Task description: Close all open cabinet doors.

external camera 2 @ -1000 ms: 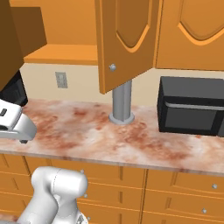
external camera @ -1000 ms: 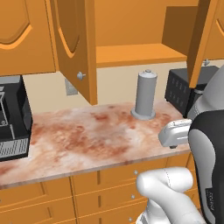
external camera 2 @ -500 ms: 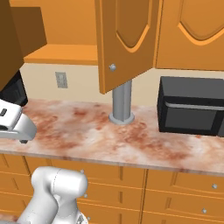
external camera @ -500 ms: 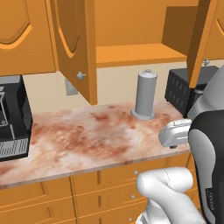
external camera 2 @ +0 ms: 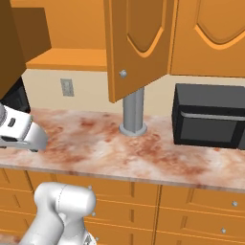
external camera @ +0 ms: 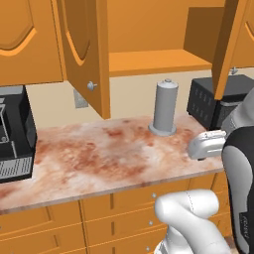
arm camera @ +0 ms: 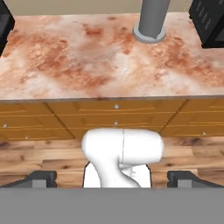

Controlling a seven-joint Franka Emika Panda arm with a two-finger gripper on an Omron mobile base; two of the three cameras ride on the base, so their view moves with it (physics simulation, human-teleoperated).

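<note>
Two cabinet doors stand open over the counter. The left open door (external camera: 82,49) swings out towards me, its silver knob low on the free edge; the right base view has it as a dark slab at the left edge. The right open door (external camera: 224,39) hangs edge-on above the microwave and appears at the centre of the right base view. Between them lies the bare cabinet shelf (external camera: 154,62). In the hand view my gripper (arm camera: 113,180) is open, empty, well back from the counter and pointing down at its front edge and the drawers.
A grey cylinder (external camera: 164,106) stands on the marbled counter (external camera: 99,158) below the open cabinet. A black microwave (external camera 2: 210,122) sits at the right, a black appliance (external camera: 12,134) at the left. Closed doors (external camera 2: 210,36) flank the open cabinet. Drawer fronts (arm camera: 116,113) run below.
</note>
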